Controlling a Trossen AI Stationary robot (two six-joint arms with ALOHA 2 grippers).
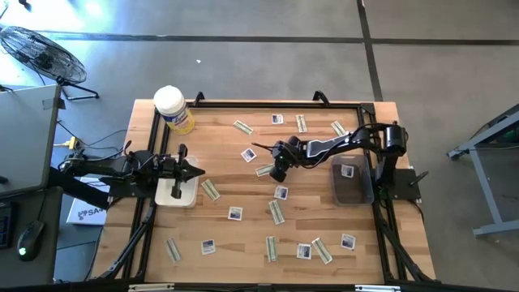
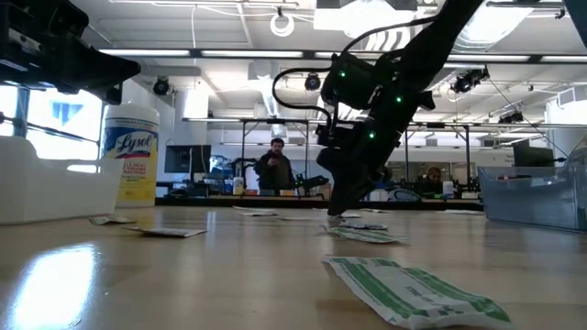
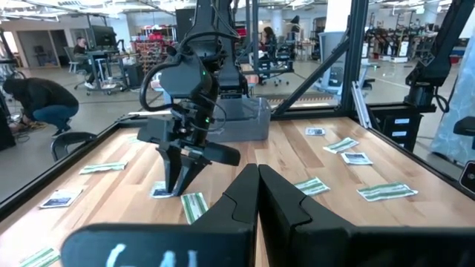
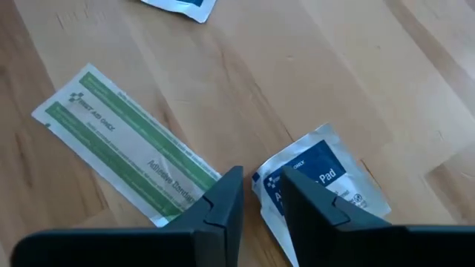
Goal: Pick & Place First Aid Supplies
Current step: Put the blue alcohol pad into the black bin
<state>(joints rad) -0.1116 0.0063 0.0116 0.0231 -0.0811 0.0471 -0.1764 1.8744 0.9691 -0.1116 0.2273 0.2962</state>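
The wooden surface (image 1: 243,235) carries the first aid supplies scattered over most of its width, with a grey tray (image 1: 351,185) on the right side holding one white square already, and a white tray (image 1: 178,193) on the left. A yellow canister (image 1: 173,109) stands at the far left corner, clear of the work.

The right arm reaches in toward the middle, and the right hand (image 1: 279,170) is down at the wood. The left hand (image 1: 193,171) waits over the white tray, well apart from the middle, its fingers drawn close together around nothing.

The right wrist view gives the relation that matters: a white pad packet (image 4: 326,189) with blue print lies at the tips of the right hand, its near corner lifted between the two fingers. The fingers stand only narrowly apart, and whether they already pinch that corner cannot be told. A green-striped strip (image 4: 126,144) lies just beside, its long axis slanting toward the left finger, so room is tight on that side and open on the other.
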